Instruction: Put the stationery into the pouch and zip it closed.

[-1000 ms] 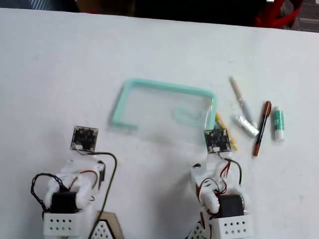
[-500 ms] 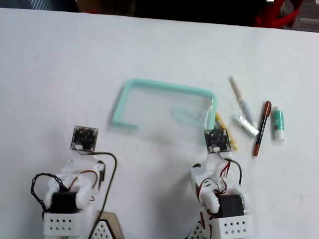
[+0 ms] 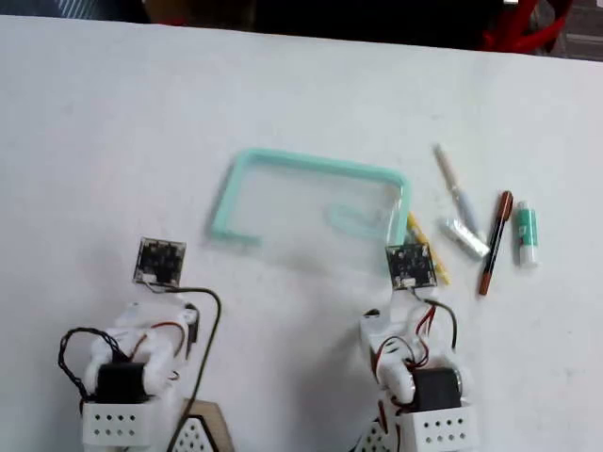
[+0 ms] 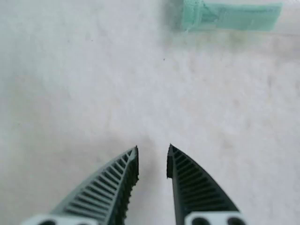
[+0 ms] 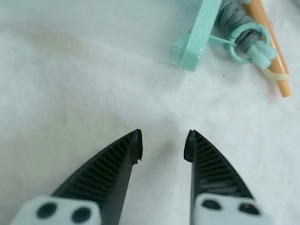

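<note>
Left arm: it stands at the near edge of the table (image 3: 113, 122), toward the left corner, folded close over its base with the wrist aimed at the far edge.
Left gripper (image 4: 153, 154): released, a narrow gap between the ribbed fingers (image 4: 117, 180), nothing in them; bare table lies under the tips.
Right arm: it stands at the near edge, right of the middle, folded the same way, its wrist just short of the pouch's near right corner.
Right gripper (image 5: 163, 140): released, the fingers (image 5: 208, 161) set wider apart than the left pair, holding nothing, tips over bare table.
Pouch (image 3: 311, 202): clear with teal edging, flat near the middle of the table; its near left corner (image 4: 225, 16) lies ahead of the left gripper, well apart from it.
Pouch corner by the right gripper (image 5: 199, 35): a grey cord with a teal ring (image 5: 246, 40) hangs off it.
Orange pencil (image 5: 267, 51): it lies on the table touching the cord, along the pouch's right side.
Stationery toward the right edge: a pale pen (image 3: 452, 184), a short silver piece (image 3: 464, 237), a dark red pen (image 3: 495, 243) and a teal-and-white tube (image 3: 525, 234), all outside the pouch, near each other.
</note>
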